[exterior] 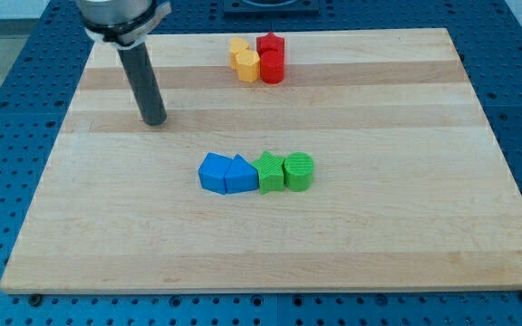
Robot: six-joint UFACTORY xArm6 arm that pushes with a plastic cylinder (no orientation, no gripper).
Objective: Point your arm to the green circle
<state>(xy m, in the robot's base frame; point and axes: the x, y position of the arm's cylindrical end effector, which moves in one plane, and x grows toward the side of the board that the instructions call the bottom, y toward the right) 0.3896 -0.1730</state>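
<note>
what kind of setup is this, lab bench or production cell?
Most likely a lab bench for tabletop pushing tests. A wooden board lies on a blue perforated base; small blocks such as the green circle sit on it, and my tip rests well to their upper left.

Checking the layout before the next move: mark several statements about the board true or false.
1. My tip touches the green circle. False: it stands apart, toward the view's upper left.
2. The green circle ends a row on the view's right. True.
3. Two blue blocks sit at that row's left. True.
4. The red blocks lie near the view's bottom. False: near the top, beside the yellow blocks.
</note>
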